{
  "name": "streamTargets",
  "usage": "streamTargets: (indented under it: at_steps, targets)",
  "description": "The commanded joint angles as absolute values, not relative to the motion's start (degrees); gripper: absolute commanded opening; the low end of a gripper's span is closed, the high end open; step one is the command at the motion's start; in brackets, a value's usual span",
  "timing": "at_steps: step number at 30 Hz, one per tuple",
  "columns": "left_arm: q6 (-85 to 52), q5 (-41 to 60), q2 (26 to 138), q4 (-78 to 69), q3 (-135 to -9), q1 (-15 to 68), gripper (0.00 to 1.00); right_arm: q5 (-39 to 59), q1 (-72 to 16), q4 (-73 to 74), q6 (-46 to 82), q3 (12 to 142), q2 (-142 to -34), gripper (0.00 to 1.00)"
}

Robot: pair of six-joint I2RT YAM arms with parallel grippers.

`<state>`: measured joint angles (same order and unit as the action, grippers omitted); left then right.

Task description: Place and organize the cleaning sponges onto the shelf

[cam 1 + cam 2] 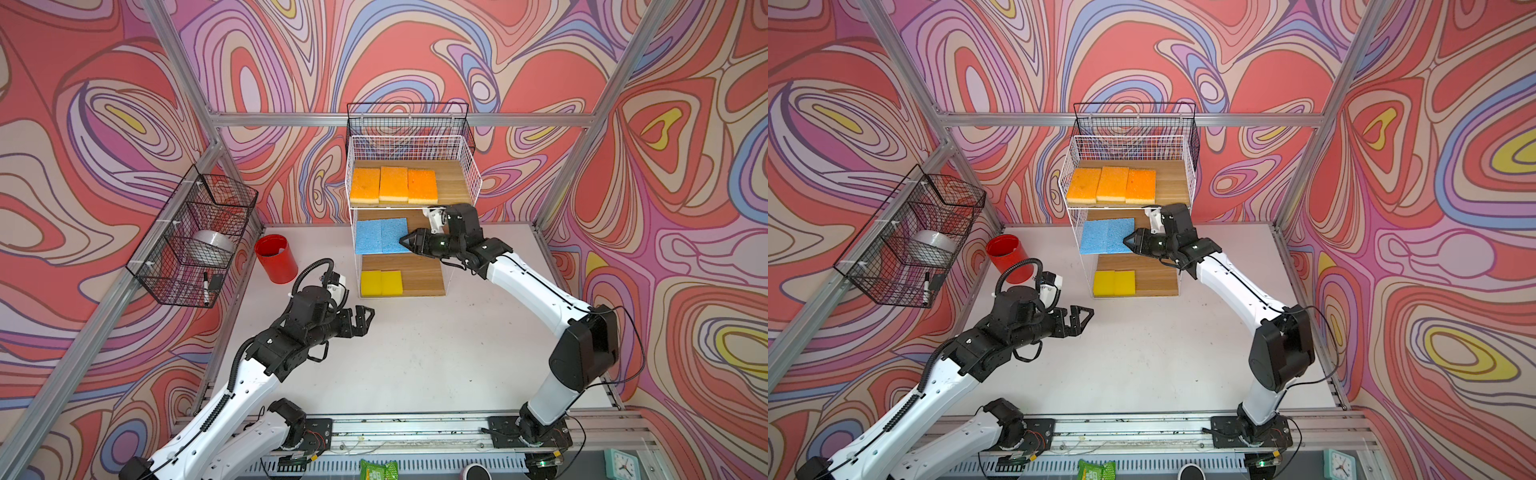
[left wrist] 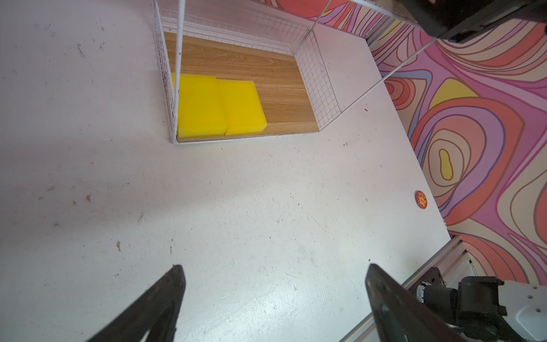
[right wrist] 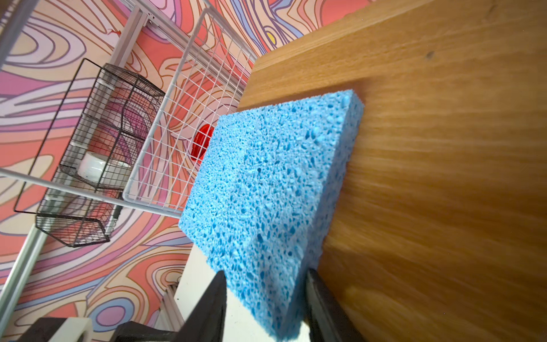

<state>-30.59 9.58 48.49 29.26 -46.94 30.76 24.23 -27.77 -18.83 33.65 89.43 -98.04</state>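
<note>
The right gripper [image 1: 404,241] straddles the near end of a blue sponge [image 3: 266,183] at the front edge of the shelf's [image 1: 470,166] middle board [image 3: 429,148], set beside the other blue sponge [image 1: 368,237] so the colours stay grouped; whether its jaws pinch the sponge or merely flank it I cannot tell, and the left gripper [image 1: 366,320] hangs wide open, holding nothing.

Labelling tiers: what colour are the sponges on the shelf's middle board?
Light blue sponges, both; shows best in a top view.

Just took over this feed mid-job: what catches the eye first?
The white wire shelf at the back, colour-sorted: three orange sponges on top, two blue sponges in the middle, two yellow sponges at the bottom. The right hand reaches onto the middle tier, fingers flanking one blue sponge.
</note>
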Motion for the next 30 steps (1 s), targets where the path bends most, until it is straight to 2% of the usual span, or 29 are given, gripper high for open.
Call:
streamTargets:
  at_steps: [1, 23, 30]
  targets:
    - [-30.01, 9.13, 47.99, 31.09, -48.46, 30.61, 0.96, 22.33, -27.53, -19.29, 32.52, 88.33, -95.92, 0.5]
    - [-30.71, 7.26, 45.38, 36.44, -49.5, 30.59, 0.96, 21.34, -27.52, -18.51, 29.56, 78.32, -85.77, 0.53]
    - [-31.9, 6.42, 43.55, 38.5, -48.89, 30.59, 0.96, 25.64, -27.58, -18.02, 28.28, 74.4, -81.41, 0.53]
